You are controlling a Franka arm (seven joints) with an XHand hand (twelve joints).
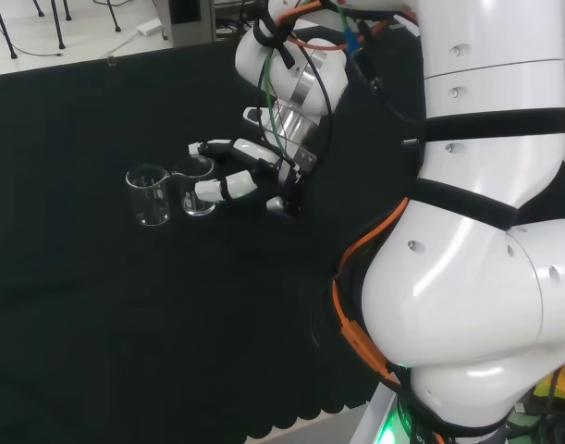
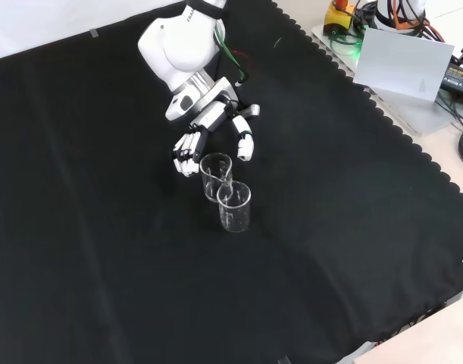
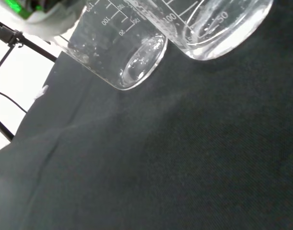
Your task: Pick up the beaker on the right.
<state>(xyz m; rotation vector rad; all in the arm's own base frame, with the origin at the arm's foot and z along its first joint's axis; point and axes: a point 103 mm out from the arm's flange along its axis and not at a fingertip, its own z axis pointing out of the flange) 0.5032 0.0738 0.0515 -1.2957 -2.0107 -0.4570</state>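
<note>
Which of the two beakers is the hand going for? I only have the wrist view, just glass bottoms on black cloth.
Observer: In the head view the hand is at the right beaker, fingers either side of it.
Operator: Closed on it?
Observer: Not visibly; the front view shows the fingers relaxed beside the glass.
Operator: And the other beaker?
Observer: The left beaker stands upright right next to it on the cloth.

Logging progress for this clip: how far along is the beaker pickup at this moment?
Done: the robot hand has reached the two beakers and sits beside the right beaker in the head view, fingers to either side of it. In hand: closing on it; the fingers look only partly curled, not clearly gripping. Left: grasp and lift, since both it and the left beaker stand on the cloth.
</note>
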